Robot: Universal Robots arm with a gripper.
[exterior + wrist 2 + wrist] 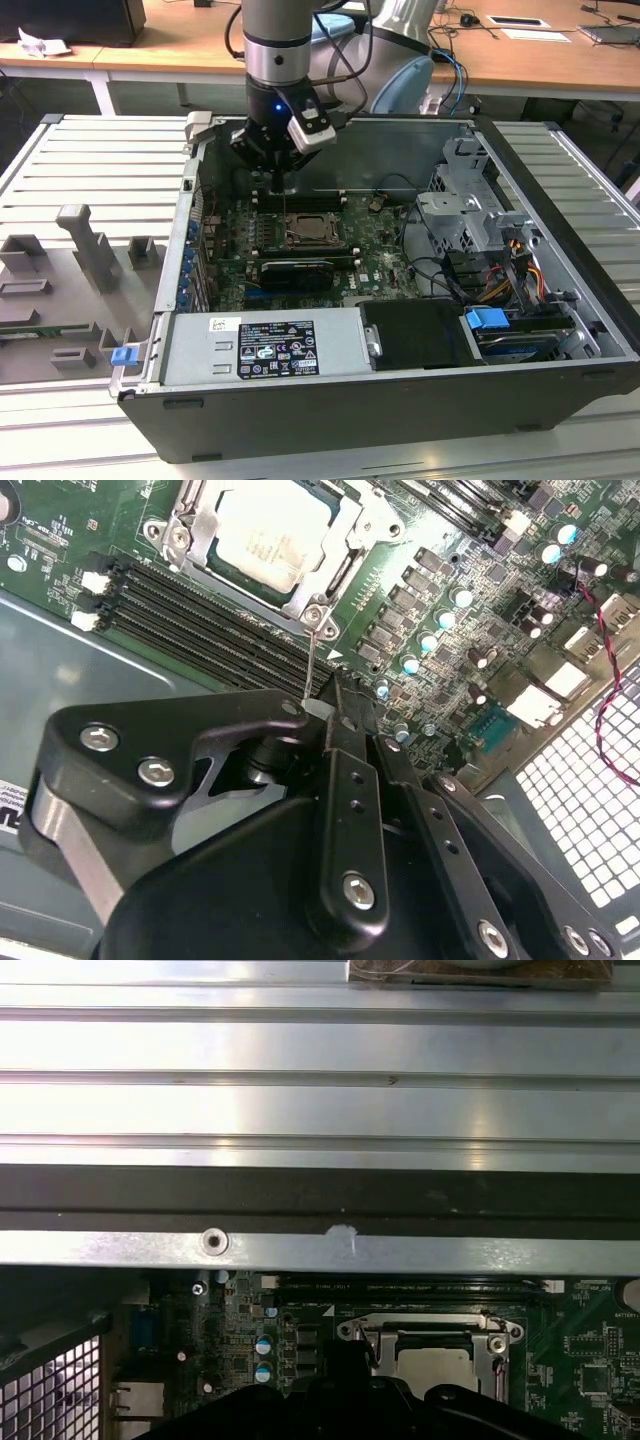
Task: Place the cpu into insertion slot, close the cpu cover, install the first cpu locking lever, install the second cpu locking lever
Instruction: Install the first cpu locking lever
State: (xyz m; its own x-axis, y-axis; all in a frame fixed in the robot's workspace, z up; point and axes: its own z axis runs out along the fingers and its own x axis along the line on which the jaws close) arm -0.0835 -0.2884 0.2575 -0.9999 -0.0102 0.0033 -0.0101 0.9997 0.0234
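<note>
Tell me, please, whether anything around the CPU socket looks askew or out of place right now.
Nothing stands out. In the second wrist view the cpu lies flat and square under the cpu cover, which is down over it. The gripper hangs just beside the socket.

We see the cpu (pixel 262 532), a flat square chip with a pale silver-grey top, lying level inside the insertion slot (pixel 317 233) on the green circuit board. The cpu cover (pixel 205 528), a thin silver metal frame with a large square opening, lies folded down flat around the chip, its corners by small screws. In the first wrist view the chip (pixel 433 1363) shows through the cover's (pixel 375 1332) opening, near the long black memory slots.
</note>
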